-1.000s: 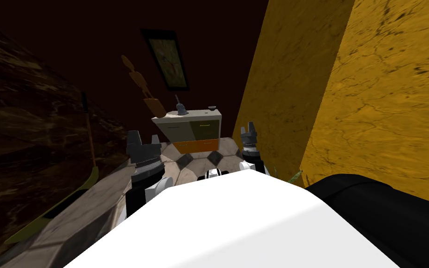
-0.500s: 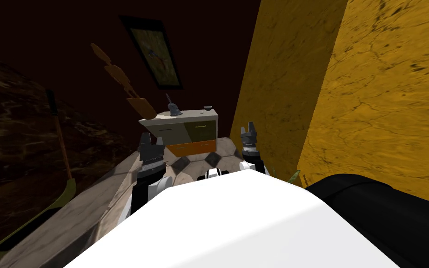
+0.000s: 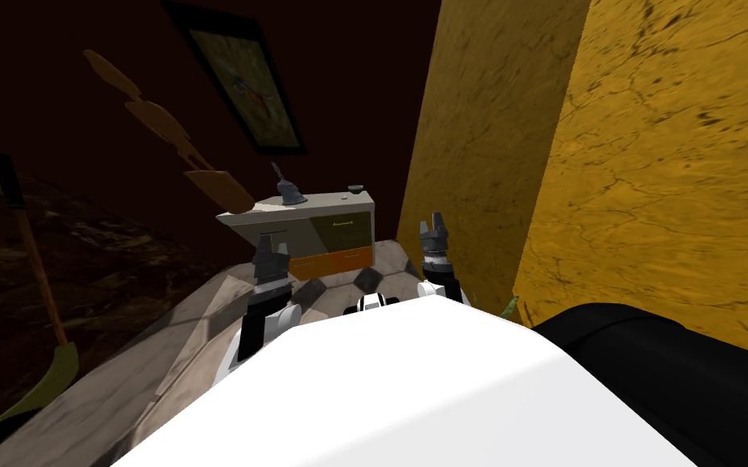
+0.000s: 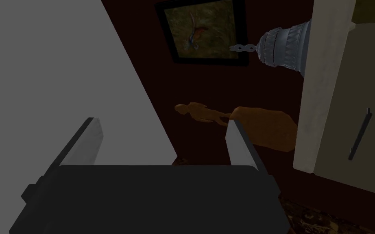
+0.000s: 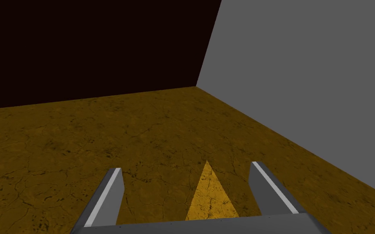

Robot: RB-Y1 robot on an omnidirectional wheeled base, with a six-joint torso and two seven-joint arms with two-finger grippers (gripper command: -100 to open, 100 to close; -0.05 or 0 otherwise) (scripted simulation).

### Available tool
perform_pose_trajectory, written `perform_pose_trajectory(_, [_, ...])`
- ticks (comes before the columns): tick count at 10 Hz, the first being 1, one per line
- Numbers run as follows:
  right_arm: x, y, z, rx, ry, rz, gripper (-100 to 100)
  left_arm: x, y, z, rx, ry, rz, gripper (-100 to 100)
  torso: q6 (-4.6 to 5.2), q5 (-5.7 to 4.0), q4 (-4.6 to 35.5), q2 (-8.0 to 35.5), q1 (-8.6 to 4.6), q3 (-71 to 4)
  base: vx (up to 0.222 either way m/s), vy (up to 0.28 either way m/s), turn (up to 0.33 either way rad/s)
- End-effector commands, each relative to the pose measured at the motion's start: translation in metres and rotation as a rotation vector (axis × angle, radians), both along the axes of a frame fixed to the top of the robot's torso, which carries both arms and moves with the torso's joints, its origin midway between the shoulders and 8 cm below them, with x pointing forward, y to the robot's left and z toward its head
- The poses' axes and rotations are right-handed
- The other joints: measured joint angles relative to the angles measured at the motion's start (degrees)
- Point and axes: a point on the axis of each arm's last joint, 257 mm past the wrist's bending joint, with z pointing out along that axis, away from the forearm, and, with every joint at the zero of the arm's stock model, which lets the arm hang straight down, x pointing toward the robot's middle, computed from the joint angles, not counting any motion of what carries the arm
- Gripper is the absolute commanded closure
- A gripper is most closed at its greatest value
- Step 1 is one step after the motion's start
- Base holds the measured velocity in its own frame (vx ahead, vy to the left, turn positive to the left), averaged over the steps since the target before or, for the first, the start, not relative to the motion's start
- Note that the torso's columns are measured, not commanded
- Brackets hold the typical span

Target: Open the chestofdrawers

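The left claw (image 4: pixel 162 126) stands with its fingers spread on nothing, short of the chest (image 3: pixel 328 231) just ahead. The chest has a cream top and pale and olive drawers over an orange one, fronts flush, with a dark handle (image 4: pixel 359 134) past the near corner. Tiled floor (image 3: pixel 340 296) lies between. The right claw (image 3: pixel 435 223), fingers also apart, hangs beside the yellow wall (image 3: pixel 478 146).

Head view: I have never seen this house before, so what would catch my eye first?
The bright yellow wall on the robot's right stands out most against the dark room. Straight ahead stands a chest of drawers with pale, olive and orange fronts and a small grey ornament on top. A framed picture hangs on the dark wall above it.
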Motion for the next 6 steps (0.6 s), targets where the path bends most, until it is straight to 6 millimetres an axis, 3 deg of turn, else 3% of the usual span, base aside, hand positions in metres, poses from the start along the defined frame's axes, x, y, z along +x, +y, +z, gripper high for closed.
perform_pose_trajectory(1, [0.0, 0.0, 0.0, 0.0, 0.0, 0.0, 0, 0.01, 0.011, -0.02, -0.006, 0.044, 0.024, -100, 0.0, -0.01, 0.0, -0.1, -0.04, 0.0, 0.086, -0.037, -0.103])
perform_pose_trajectory(6, [0.0, 0.0, 0.0, 0.0, 0.0, 0.0, 0, 0.025, 0.03, -0.053, -0.023, 0.114, 0.063, -100, 0.0, 0.01, 0.0, 0.0, 0.04, 0.0, 0.075, -0.028, -0.093])
